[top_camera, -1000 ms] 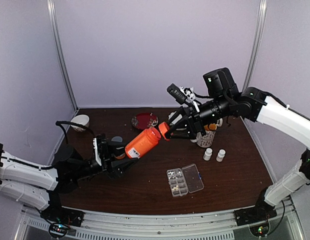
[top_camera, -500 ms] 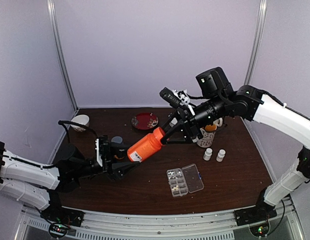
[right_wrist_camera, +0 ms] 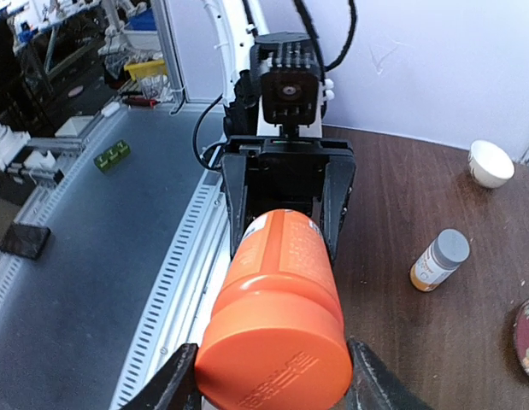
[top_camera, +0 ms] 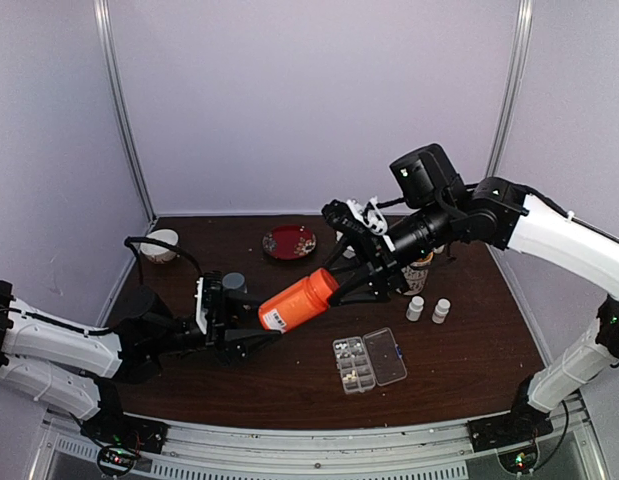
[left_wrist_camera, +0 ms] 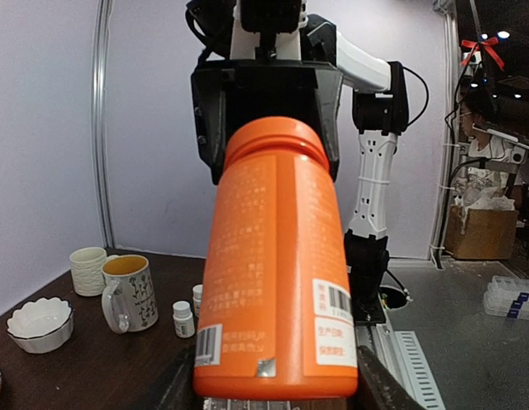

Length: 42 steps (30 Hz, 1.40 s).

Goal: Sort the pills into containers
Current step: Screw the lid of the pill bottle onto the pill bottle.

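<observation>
1. We see the left claw [top_camera: 251, 333] gripping the base of an orange bottle [top_camera: 297, 301], tilted in mid-air.
2. The right claw [top_camera: 351, 287] clamps its capped end.
3. The pill box [top_camera: 370, 361] lies open on the tabletop [top_camera: 289, 385], near the bottle.

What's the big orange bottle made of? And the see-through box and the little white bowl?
The orange bottle looks like smooth plastic with a slight sheen and stuck-on labels. The pill box is probably clear hard plastic: the table shows through its lid. The white bowl looks like glazed ceramic, with a thick scalloped rim.
</observation>
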Tool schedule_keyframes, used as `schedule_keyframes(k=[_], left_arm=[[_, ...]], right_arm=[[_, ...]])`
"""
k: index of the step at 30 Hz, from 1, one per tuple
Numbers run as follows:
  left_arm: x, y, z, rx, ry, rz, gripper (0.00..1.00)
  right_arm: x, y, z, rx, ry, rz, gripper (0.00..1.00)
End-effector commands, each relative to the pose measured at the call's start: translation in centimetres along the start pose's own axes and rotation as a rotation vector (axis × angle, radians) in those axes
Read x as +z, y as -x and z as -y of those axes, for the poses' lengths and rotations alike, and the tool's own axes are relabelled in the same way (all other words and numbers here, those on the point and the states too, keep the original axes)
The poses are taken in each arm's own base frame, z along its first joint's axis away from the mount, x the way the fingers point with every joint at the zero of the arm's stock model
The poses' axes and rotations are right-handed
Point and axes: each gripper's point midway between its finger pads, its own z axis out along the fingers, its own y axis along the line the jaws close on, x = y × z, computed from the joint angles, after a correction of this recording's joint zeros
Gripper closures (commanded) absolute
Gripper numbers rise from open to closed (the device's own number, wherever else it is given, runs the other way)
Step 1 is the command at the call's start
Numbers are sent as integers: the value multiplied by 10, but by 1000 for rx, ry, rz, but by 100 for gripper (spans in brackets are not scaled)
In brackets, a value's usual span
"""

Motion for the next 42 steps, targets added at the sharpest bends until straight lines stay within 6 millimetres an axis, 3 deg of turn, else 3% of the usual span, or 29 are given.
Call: schedule_keyframes(k=[1,6,19,24,29,42], left_arm=[[8,42,-8,-29,-2,137,100],[12,45,-6,-64,-31,167,100],[24,42,-8,-92,-50,123,100],[18,42,-11,-39,-6,120,100],[13,42,-14,97,34,91,100],[20,47,-20,326,57,6,100]], right_arm=[[-5,-9,-23,-258,38,-9,72],[-4,-19,-26,-415,42,-54,73],[5,-33,-17,-571,-30,-123,74],[8,-16,-11,-403,-60,-63,73],[10,-2,14,-50,-172,-10,74],[20,-20,1,468,-82,-108,76]])
